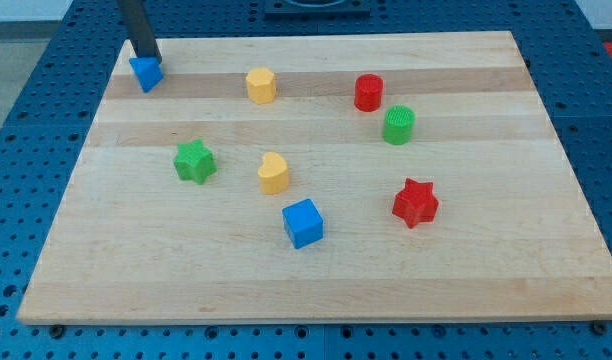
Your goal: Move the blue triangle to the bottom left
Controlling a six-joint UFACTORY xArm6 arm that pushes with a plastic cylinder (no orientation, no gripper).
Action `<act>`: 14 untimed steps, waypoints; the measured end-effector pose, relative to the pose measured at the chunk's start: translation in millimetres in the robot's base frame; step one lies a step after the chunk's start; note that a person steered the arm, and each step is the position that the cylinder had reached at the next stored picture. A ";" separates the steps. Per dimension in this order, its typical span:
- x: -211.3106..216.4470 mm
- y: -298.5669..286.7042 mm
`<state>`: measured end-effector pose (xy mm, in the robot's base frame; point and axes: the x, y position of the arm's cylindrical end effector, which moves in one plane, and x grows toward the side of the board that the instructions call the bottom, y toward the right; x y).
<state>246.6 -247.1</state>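
This looks like a robotics lab or test bench. A pale, rectangular wooden board (316, 270) of glued planks lies on a blue metal table (26, 110) drilled with a regular grid of small mounting holes, the kind of perforated breadboard used to bolt down equipment. 8 small, bright plastic blocks sit on the board, and a straight dark rod reaches down at the view's top left.

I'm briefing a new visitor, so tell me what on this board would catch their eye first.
The dark rod comes down at the view's top left, my tip right against the top of the blue triangle near the board's corner. Next, the red star at the view's right and the blue cube at bottom centre stand out against the pale wooden board.
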 end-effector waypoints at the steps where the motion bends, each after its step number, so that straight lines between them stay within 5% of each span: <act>1: 3.6 -3.7; 14: 184.5 3.3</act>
<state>431.2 -243.8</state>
